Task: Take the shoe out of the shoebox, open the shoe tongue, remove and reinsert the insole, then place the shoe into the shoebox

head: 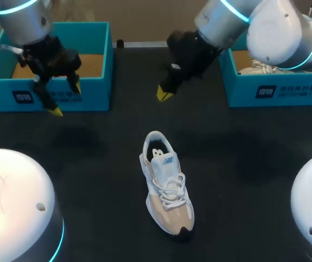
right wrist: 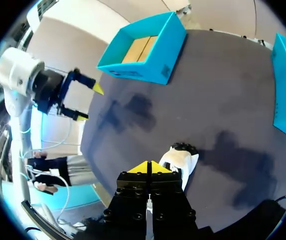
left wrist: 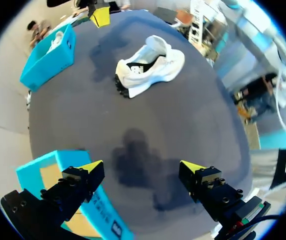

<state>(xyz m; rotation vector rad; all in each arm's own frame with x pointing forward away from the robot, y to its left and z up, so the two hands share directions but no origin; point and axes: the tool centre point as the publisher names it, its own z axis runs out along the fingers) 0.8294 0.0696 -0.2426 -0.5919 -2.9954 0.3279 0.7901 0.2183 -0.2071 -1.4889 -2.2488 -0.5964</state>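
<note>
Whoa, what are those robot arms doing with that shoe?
Right now neither arm is holding anything. The white and beige sneaker sits on the black table, outside the boxes. The left gripper hovers open in front of the empty teal shoebox. The right gripper is shut on nothing, hovering over the table beyond the sneaker's heel. A second teal shoebox on the right holds another white shoe.
</note>
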